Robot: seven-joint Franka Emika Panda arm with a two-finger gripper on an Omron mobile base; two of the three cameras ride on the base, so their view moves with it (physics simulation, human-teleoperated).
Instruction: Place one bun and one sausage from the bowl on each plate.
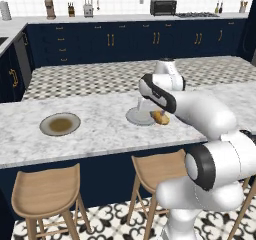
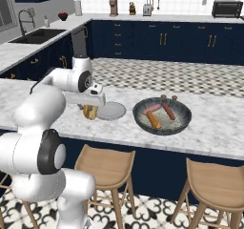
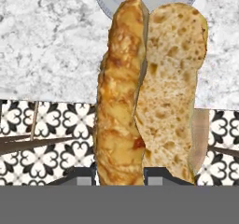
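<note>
On the marble counter [image 1: 100, 129] we see the olive-centred plate [image 1: 60, 124] far left, then the light grey plate [image 1: 139, 116]. Our gripper [image 1: 159, 117] is clamped on a bun [image 3: 149, 87] just beside the grey plate's near edge. Rightmost, the bowl [image 2: 140, 119] holds sausages [image 2: 168, 111].

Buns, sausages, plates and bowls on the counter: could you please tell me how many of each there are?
Buns: 2, the held bun in the gripper and the loose bun in the bowl.
Sausages: 2, the pink sausage and the red sausage.
Plates: 2, the light grey plate and the olive-centred plate.
Bowls: 1, the dark bowl.
Total: 7
</note>
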